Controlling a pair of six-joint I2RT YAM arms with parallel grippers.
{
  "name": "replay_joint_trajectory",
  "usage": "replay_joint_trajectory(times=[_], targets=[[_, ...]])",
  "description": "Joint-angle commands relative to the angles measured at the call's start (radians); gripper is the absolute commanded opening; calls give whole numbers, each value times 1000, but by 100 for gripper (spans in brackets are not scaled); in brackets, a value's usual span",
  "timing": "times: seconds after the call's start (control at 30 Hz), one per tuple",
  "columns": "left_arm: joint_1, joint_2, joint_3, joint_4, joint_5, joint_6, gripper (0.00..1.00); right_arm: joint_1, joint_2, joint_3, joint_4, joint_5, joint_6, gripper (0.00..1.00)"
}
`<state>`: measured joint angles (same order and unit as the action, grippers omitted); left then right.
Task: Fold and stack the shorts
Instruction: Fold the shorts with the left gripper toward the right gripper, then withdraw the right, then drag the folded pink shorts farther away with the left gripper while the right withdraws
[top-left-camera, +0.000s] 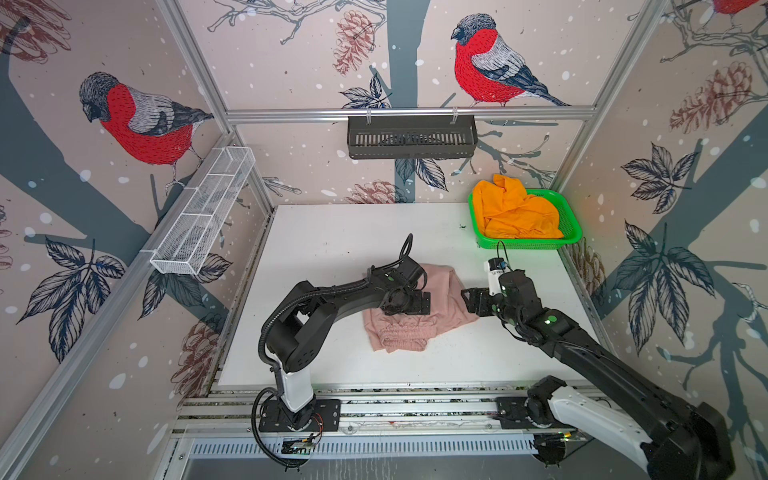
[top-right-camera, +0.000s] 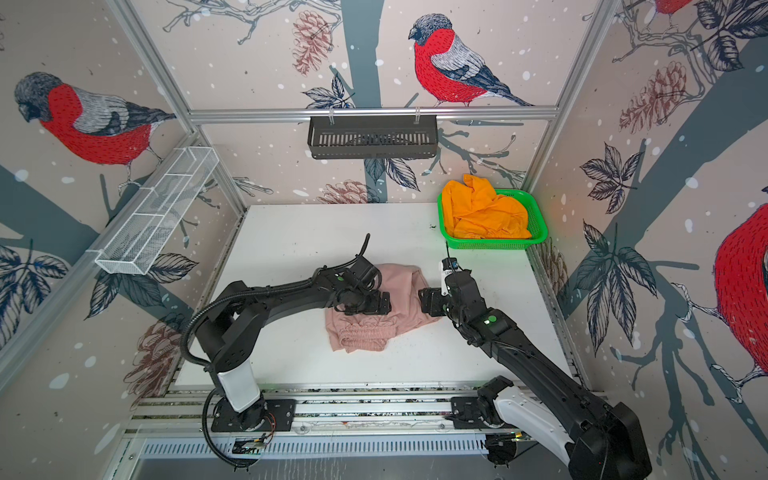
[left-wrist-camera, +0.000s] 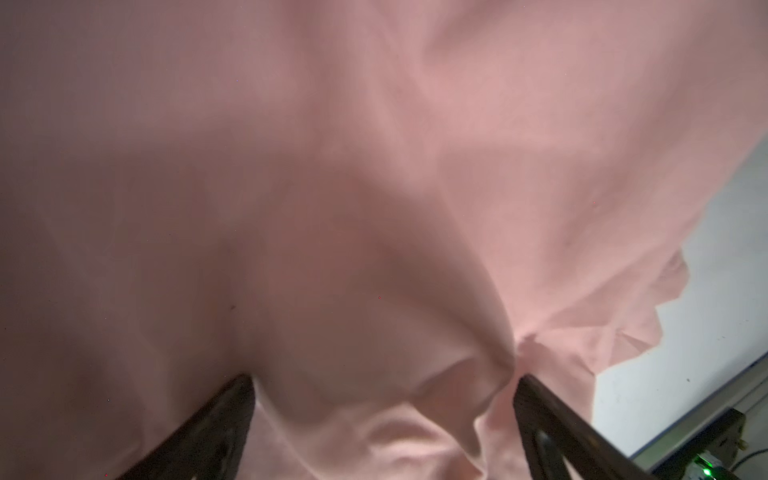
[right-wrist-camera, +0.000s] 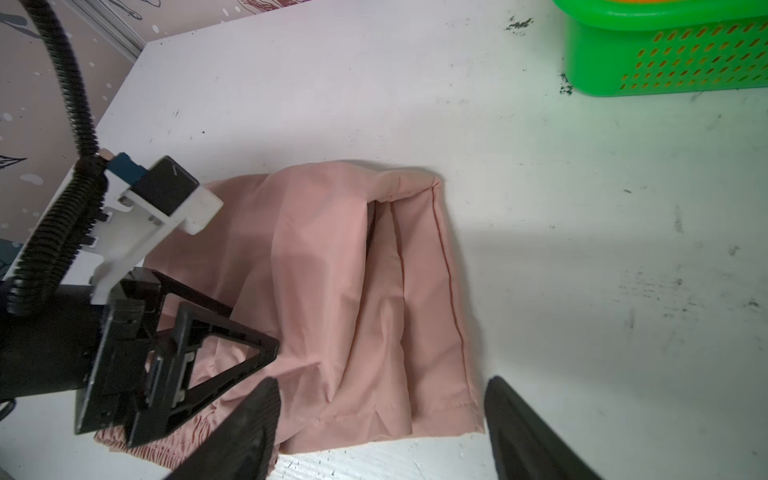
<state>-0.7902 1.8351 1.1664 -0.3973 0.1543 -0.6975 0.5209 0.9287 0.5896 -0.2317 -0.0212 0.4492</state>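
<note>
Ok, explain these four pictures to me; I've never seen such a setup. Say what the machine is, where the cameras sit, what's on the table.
Two robot arms work at a white table, each ending in a two-fingered gripper. Two pictures look down from overhead; the other two come from cameras on the arms' wrists. Pink shorts lie rumpled mid-table; orange shorts sit in a green basket at the far right corner. The left gripper and right gripper are at the pink pair, both open, gripping nothing.
</note>
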Motion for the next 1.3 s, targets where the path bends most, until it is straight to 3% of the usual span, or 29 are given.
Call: replay_joint_trajectory(times=[0.0,0.1,0.23,0.33,0.43,0.57,0.7,0.83,1.07,1.27], targets=[[-1,49,33,-59,-80,-5,98,-2,-5,-11,45,-38,24,78],[5,113,65,-143,-174,9,98,-10,-4,-18,40,-37,16,79],[62,165,51,-161,-199,58,97,-16,-3,-20,50,-47,13,79],[141,175,30,-148,-211,123,97,-18,1,-23,68,-56,13,79],[238,187,50,-174,-295,228,97,-18,16,-29,84,-58,15,79],[363,253,190,-235,-444,366,97,-19,59,-36,118,-89,20,79],[478,336,307,-213,-512,451,97,-19,114,-15,134,-116,27,79],[562,414,391,-179,-521,541,97,-16,145,-2,170,-132,50,79],[610,434,468,-168,-506,724,97,-19,171,33,167,-97,41,79],[652,407,456,-196,-464,739,97,-28,219,101,144,-98,10,79]])
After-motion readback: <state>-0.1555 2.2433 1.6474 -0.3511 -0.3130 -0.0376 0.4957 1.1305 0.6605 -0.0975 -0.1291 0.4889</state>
